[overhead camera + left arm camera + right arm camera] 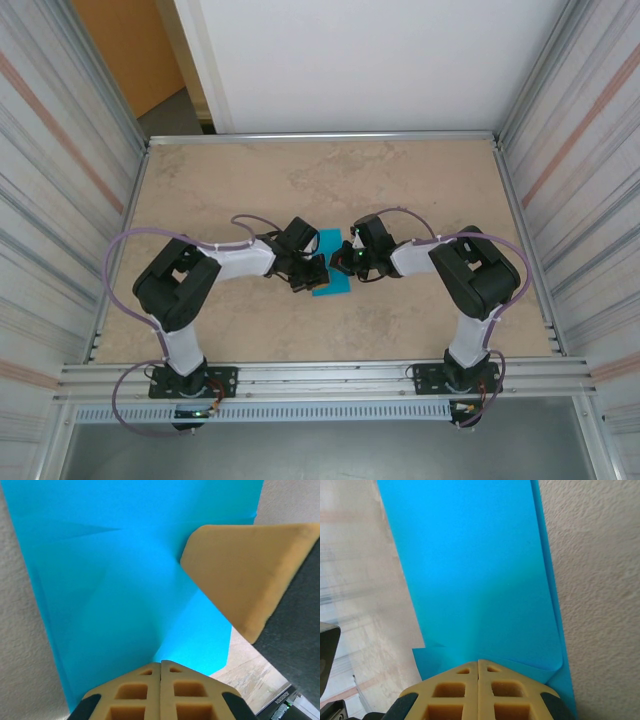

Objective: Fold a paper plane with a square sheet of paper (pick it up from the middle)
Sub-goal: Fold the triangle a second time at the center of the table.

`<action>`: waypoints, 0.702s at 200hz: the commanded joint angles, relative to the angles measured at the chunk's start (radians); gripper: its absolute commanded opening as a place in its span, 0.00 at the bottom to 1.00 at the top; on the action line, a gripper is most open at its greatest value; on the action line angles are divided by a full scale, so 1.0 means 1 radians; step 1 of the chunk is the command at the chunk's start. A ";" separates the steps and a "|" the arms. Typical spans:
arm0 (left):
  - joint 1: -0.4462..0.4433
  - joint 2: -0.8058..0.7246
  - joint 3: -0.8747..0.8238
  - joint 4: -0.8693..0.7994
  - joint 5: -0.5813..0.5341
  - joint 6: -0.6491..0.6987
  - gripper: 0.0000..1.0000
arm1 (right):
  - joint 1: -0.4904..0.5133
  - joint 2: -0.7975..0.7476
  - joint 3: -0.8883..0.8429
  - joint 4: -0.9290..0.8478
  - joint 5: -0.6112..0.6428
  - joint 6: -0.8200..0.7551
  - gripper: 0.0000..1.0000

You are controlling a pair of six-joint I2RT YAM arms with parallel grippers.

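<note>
The square sheet of paper lies flat on the table with bare tabletop all round it: plenty towards the far rail, and even more out to the ribbed side walls. The left gripper comes at the sheet from its left edge and the right gripper from its right, both tips down on the blue. Up close, the left gripper has its pads pressed together where creases in the sheet meet, and one right finger leans in just beyond. The right gripper is likewise pressed together at the sheet's right edge; whether paper is nipped, I cannot tell.
</note>
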 commanded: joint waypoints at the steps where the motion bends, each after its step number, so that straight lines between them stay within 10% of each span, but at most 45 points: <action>1: 0.000 -0.009 0.027 -0.068 -0.033 0.043 0.04 | 0.002 0.071 -0.059 -0.204 0.102 0.002 0.00; 140: 0.037 -0.016 -0.045 -0.041 -0.010 0.058 0.03 | 0.000 0.088 -0.053 -0.211 0.093 -0.005 0.00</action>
